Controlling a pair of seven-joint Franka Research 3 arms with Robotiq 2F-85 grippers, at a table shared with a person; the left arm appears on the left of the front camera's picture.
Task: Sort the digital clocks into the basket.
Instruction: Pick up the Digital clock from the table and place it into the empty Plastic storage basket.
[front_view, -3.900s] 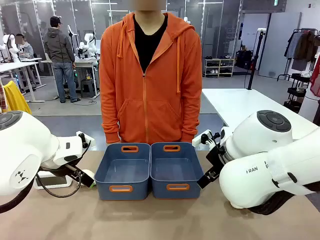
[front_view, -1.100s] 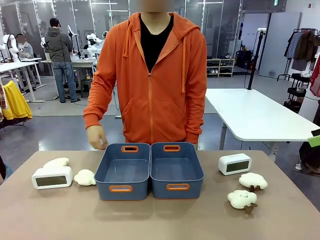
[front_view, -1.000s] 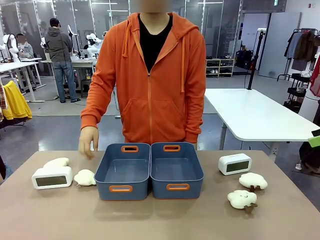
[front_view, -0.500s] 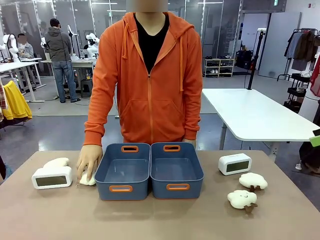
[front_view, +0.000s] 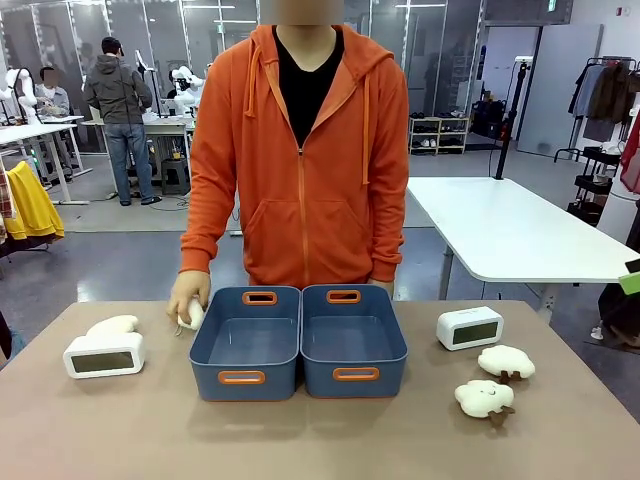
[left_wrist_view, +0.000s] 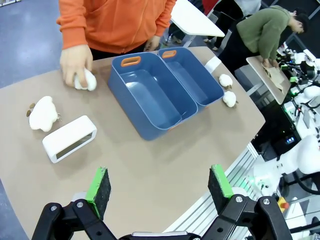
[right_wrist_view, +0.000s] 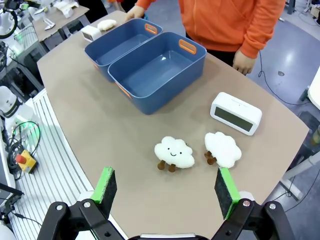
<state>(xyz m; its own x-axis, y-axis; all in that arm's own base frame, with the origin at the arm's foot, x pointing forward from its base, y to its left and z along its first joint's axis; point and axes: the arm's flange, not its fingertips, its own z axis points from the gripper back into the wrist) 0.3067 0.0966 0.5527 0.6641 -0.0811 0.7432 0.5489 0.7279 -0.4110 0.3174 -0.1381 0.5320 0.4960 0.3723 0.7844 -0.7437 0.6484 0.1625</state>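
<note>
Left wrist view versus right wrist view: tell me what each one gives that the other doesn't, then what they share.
Left wrist view: the left gripper, fingers apart, a nearby clock beside a cloud toy, and the person's hand closed around another toy. Right wrist view: the right gripper, also open, a smiling toy next to a fourth toy, and a second clock with its screen showing. Shared: two empty blue baskets side by side and the orange hoodie.
</note>
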